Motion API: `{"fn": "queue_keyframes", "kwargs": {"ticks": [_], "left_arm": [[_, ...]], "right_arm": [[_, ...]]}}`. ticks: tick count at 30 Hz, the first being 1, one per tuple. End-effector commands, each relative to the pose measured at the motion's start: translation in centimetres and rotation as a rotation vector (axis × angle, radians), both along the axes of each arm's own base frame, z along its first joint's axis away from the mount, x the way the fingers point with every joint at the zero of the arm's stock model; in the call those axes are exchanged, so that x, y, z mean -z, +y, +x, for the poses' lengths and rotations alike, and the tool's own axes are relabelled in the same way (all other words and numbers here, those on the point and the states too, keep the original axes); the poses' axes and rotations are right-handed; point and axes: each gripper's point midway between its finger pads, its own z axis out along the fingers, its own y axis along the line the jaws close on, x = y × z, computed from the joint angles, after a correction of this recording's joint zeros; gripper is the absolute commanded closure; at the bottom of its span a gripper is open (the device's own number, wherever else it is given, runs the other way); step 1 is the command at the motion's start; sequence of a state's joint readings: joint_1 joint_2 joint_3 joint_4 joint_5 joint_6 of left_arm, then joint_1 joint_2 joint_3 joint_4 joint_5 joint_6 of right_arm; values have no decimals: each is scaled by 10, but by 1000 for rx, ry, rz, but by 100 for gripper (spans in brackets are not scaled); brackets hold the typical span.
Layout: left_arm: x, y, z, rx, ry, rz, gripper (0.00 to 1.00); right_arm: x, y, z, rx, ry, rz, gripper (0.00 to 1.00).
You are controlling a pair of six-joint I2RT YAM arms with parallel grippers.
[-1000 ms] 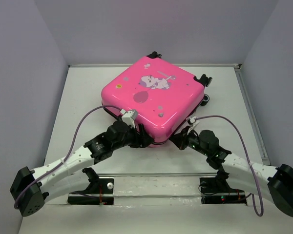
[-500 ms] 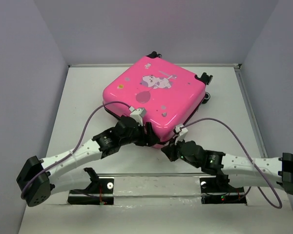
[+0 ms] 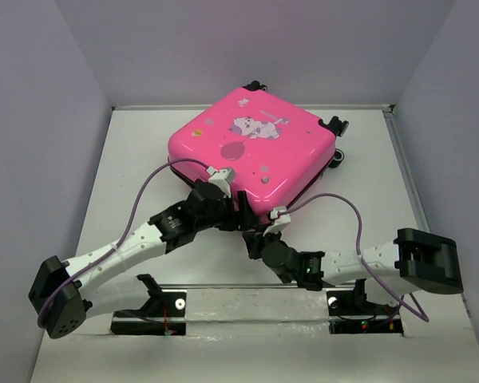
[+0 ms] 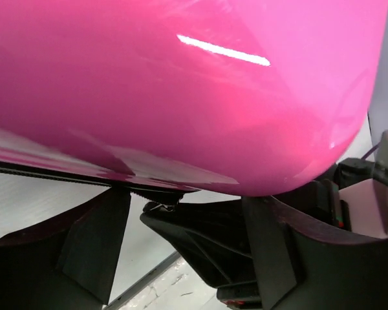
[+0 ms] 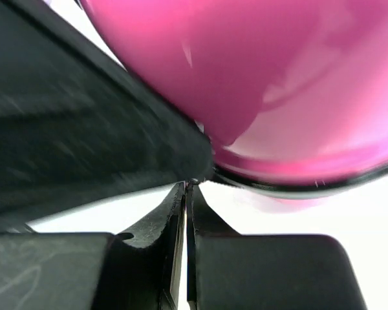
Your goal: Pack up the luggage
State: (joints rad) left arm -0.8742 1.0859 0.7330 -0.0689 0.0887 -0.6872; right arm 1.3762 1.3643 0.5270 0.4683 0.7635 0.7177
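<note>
The pink luggage [image 3: 251, 152] lies closed and flat on the table, print side up, its near corner towards the arms. It fills the top of the left wrist view [image 4: 181, 97] and the right wrist view [image 5: 278, 84]. My left gripper [image 3: 241, 217] is open, its fingers [image 4: 94, 239] spread wide just under the near corner's shell. My right gripper [image 3: 259, 239] is shut, its tips [image 5: 189, 187] pinched on a small metal zipper pull [image 4: 158, 206] at the zip line below that corner. The lining is hidden.
Black caster wheels [image 3: 335, 128] stick out at the suitcase's far right side. Grey walls close in the white table [image 3: 136, 175] on three sides. The arms' mounting rail [image 3: 255, 307] runs along the near edge. Purple cables loop over both arms.
My right gripper has swept left along the suitcase's near right edge to its near corner, staying shut. My left gripper edged right towards that corner. The suitcase shifted slightly away.
</note>
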Motion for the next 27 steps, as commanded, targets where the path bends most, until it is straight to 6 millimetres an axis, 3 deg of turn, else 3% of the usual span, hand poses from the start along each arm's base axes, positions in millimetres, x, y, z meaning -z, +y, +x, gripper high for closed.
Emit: {"fn": "queue_keyframes", "kwargs": {"ticks": [1,2,3,4,5,6,7,8,9,10,11,12,14,15,16,18,20,22,26,27], "left_arm": [[-154,19,72,-249,-354,-290,15],[-161,25,74,-260,-363,-283,13],[-190,30,76,-270,-403,-315,12],[-202,35,80,-277,-422,-324,11],[-226,42,86,-283,-456,-342,9],[-234,45,91,-290,-465,-348,9],[-244,45,93,-274,-474,-362,8],[-251,52,100,-286,-486,-353,8],[-265,53,107,-287,-502,-356,7],[-270,58,114,-301,-511,-344,7],[-274,63,121,-313,-519,-338,7],[-273,74,136,-333,-514,-306,6],[-271,90,155,-369,-513,-278,6],[-265,109,176,-416,-505,-249,7],[-261,118,186,-439,-501,-233,7],[-246,132,205,-473,-468,-205,8],[-238,154,222,-529,-469,-173,8],[-223,171,245,-583,-446,-132,8],[-185,221,288,-674,-348,-96,8],[-167,218,298,-642,-299,-104,8]], "right_arm": [[-62,43,-25,-104,0,359,93],[-55,40,-27,-108,16,344,93],[-51,37,-29,-117,31,341,93],[-52,34,-32,-126,39,350,92],[-38,28,-34,-131,57,305,90],[-39,23,-35,-128,67,301,87],[-36,20,-36,-128,75,281,79],[-22,14,-37,-122,97,183,55],[-16,8,-38,-108,123,138,44],[-19,3,-39,-98,142,131,26],[-16,-4,-39,-88,151,98,21],[0,-23,-40,-60,177,5,20],[-4,-44,-36,-3,201,20,25],[14,-66,-35,51,239,-41,28],[18,-78,-31,80,242,-55,33],[23,-102,-16,143,293,-62,51],[29,-128,1,225,322,-78,78],[25,-145,17,291,316,-66,90],[11,-185,60,447,276,-73,93],[7,-201,74,512,270,-65,93]]}}
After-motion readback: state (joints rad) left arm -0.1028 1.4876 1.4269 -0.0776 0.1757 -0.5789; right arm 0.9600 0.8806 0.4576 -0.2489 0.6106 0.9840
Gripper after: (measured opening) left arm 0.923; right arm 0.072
